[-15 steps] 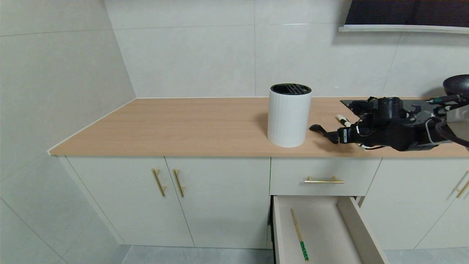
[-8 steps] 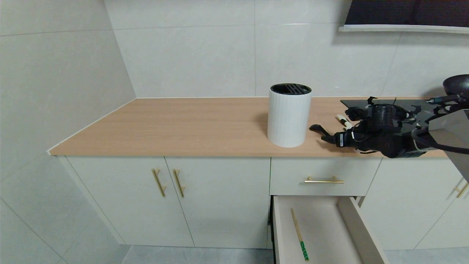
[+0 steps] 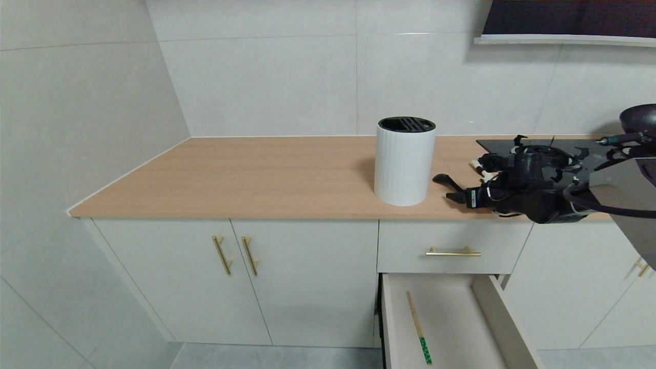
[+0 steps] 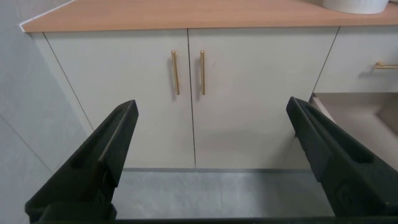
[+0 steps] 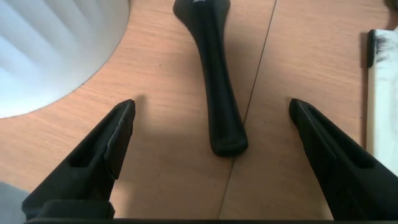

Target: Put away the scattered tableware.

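A black utensil handle (image 3: 443, 179) lies on the wooden counter (image 3: 266, 174) just right of the white cylindrical holder (image 3: 405, 161). My right gripper (image 3: 455, 196) hovers low at the handle's near end, open. In the right wrist view the black handle (image 5: 214, 81) runs between the two fingers (image 5: 93, 168), its end reaching past the fingertips, untouched. A white-handled utensil (image 3: 479, 167) lies further right, also seen as the white utensil (image 5: 380, 93). My left gripper (image 4: 211, 107) is open and holds nothing, facing the cabinet doors (image 4: 186, 93) below the counter.
The lower drawer (image 3: 482, 328) is pulled open, with one green-tipped chopstick (image 3: 418, 328) inside. A closed drawer with a gold handle (image 3: 453, 251) sits above it. A black stove (image 3: 569, 148) and a pan (image 3: 638, 118) stand at the far right. The counter's left part is bare.
My right arm has shifted left and a little lower, bringing the open gripper closer to the black handle's end. The tableware has not moved.
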Tool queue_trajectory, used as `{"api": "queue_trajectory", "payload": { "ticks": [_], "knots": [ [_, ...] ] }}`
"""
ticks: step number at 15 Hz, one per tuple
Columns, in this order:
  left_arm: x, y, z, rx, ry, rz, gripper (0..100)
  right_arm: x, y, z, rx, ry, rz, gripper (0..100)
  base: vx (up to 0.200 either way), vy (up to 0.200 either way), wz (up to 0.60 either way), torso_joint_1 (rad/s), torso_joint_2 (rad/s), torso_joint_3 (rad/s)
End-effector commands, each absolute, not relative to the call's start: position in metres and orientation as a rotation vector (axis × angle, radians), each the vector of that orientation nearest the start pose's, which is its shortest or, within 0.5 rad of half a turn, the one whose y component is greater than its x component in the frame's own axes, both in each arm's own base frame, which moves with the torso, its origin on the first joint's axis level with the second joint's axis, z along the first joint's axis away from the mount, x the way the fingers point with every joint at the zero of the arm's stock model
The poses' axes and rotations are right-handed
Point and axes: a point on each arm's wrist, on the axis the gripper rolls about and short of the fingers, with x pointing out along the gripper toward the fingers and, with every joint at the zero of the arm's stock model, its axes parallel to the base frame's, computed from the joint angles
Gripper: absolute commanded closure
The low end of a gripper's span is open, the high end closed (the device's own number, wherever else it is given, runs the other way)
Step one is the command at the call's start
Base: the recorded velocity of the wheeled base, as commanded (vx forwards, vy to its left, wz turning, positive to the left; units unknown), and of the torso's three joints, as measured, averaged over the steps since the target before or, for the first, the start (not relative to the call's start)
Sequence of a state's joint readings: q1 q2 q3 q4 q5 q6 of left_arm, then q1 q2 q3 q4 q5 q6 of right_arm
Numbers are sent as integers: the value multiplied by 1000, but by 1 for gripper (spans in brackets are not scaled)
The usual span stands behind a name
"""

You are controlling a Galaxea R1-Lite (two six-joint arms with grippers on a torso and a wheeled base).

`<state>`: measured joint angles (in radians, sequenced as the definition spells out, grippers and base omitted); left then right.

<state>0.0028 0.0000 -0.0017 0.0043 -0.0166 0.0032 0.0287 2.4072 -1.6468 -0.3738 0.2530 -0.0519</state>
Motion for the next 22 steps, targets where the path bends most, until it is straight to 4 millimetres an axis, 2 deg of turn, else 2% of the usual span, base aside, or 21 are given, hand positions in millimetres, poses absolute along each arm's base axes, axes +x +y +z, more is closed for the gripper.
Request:
{"api": "queue_trajectory", "payload": {
  "ticks": [1, 8, 10, 12, 14, 18, 19, 22],
  "knots": [
    [-23, 0, 75, 3, 3, -14, 0, 497, 20, 93, -8, 386, 284, 100, 0, 0, 0, 0, 0, 0],
    [-23, 0, 75, 3, 3, -14, 0, 497, 27, 85, -15, 402, 280, 100, 0, 0, 0, 0, 0, 0],
    [-23, 0, 75, 3, 3, -14, 0, 496, 27, 89, -19, 398, 259, 100, 0, 0, 0, 0, 0, 0],
    [-23, 0, 75, 3, 3, -14, 0, 492, 30, 104, -25, 381, 212, 100, 0, 0, 0, 0, 0, 0],
    [-23, 0, 75, 3, 3, -14, 0, 475, 34, 125, -32, 413, 165, 100, 0, 0, 0, 0, 0, 0],
    [-23, 0, 75, 3, 3, -14, 0, 425, 42, 163, 16, 449, 158, 100, 0, 0, 0, 0, 0, 0],
    [-23, 0, 75, 3, 3, -14, 0, 406, 40, 175, 33, 468, 150, 100, 0, 0, 0, 0, 0, 0],
    [-23, 0, 75, 3, 3, -14, 0, 362, 36, 188, 56, 492, 144, 100, 0, 0, 0, 0, 0, 0]
  ]
}}
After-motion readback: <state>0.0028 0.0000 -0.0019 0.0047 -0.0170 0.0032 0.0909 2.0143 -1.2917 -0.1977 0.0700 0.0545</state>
